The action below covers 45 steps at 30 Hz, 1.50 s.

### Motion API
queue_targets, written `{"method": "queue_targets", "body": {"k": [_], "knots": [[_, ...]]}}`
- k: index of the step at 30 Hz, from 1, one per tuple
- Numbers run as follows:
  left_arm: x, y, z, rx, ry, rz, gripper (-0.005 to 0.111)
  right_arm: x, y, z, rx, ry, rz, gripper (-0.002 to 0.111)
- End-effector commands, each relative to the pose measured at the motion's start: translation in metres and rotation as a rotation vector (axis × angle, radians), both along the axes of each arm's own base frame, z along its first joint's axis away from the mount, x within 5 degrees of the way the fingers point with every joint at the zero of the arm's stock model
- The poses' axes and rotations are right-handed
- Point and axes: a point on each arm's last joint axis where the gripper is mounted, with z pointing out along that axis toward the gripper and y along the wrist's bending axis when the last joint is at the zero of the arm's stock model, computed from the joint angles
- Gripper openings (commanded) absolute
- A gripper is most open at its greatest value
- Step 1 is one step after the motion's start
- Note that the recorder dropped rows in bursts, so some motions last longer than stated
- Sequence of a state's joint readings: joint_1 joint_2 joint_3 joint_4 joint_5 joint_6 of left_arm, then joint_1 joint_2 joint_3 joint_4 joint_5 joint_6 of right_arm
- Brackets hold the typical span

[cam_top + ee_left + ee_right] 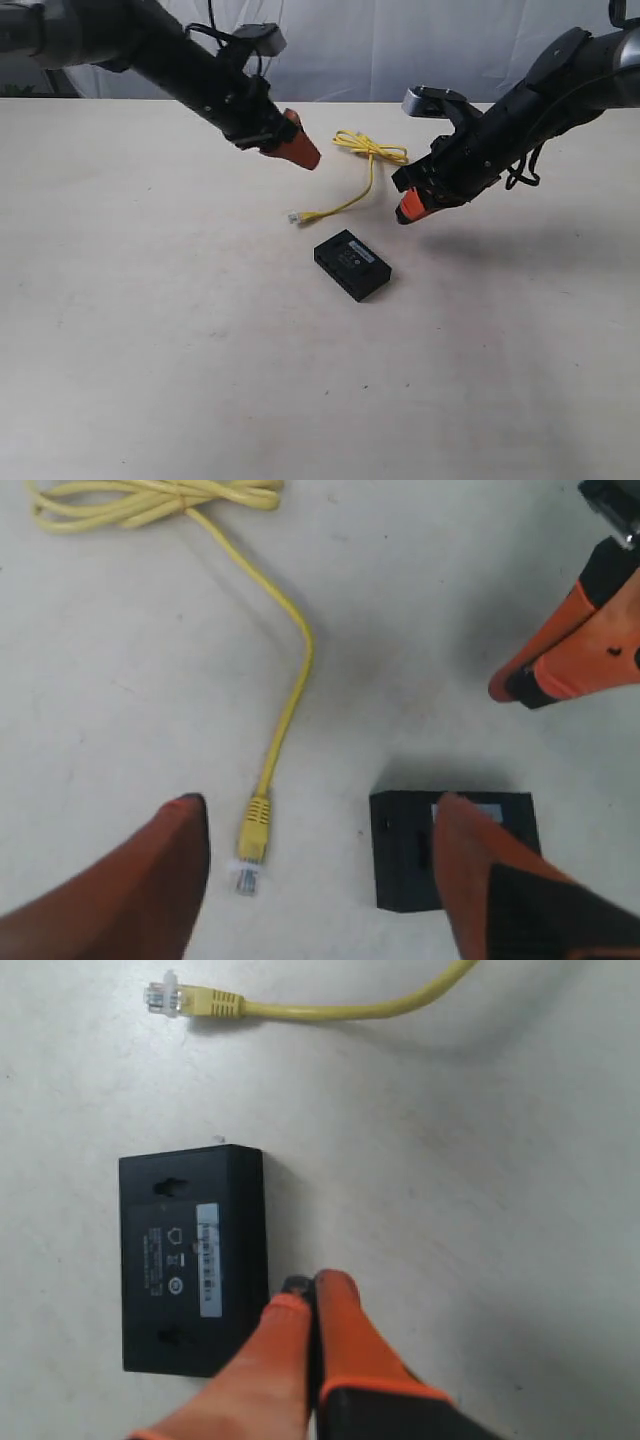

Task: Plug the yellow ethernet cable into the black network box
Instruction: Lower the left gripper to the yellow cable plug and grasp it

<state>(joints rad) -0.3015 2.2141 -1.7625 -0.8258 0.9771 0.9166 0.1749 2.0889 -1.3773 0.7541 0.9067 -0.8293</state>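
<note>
The yellow ethernet cable (352, 200) lies on the table, its coiled end (372, 148) farther back and one clear plug (295, 217) pointing toward the front. The black network box (352, 264) lies flat just in front of that plug, label up. My left gripper (303, 153) hovers above the table behind the plug. In the left wrist view it (318, 800) is open, with the plug (247, 872) and the box (400, 850) showing between its fingers, far below. My right gripper (408, 208) hangs to the right of the cable, shut and empty (312, 1288), beside the box (190, 1260).
The tabletop (150, 350) is a pale, bare surface. A white backdrop (400, 40) stands behind the table's far edge. Both black arms reach in from the upper corners, and the right gripper's orange fingers (560, 670) show in the left wrist view.
</note>
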Motion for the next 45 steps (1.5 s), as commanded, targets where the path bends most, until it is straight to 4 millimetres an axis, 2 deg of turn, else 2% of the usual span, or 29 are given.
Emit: {"method": "queue_targets", "body": {"k": [1,5,10,16,20,29,37,40,45], "knots": [[0.007,-0.021,-0.007,0.114,-0.054,-0.109,0.061,0.003,-0.003,0.001,-0.013,-0.026,-0.003,-0.001],[0.014,-0.029,-0.016,0.122,-0.049,-0.115,0.059,0.003,-0.003,0.001,-0.015,-0.030,-0.005,-0.001],[0.011,-0.039,-0.039,0.237,-0.051,-0.195,0.059,0.003,-0.003,0.001,-0.013,-0.030,-0.007,-0.001],[0.011,-0.041,-0.059,0.288,-0.024,-0.192,0.059,0.004,-0.003,0.001,-0.013,-0.032,-0.009,-0.001],[0.014,-0.040,-0.065,0.348,-0.059,-0.167,0.059,0.004,-0.003,0.001,-0.013,-0.033,-0.010,-0.001],[0.017,-0.042,-0.068,0.351,-0.088,-0.151,0.059,0.005,-0.003,0.002,-0.006,-0.039,-0.023,-0.001],[0.018,-0.042,-0.084,0.357,-0.070,-0.148,0.058,0.005,-0.003,0.002,-0.005,-0.041,-0.026,-0.001],[0.018,-0.042,-0.087,0.364,-0.067,-0.150,0.048,0.005,-0.003,0.002,-0.005,-0.041,-0.026,-0.001],[0.013,-0.038,-0.085,0.405,-0.028,-0.199,0.000,0.006,-0.003,0.002,-0.007,-0.046,-0.029,-0.001]]}}
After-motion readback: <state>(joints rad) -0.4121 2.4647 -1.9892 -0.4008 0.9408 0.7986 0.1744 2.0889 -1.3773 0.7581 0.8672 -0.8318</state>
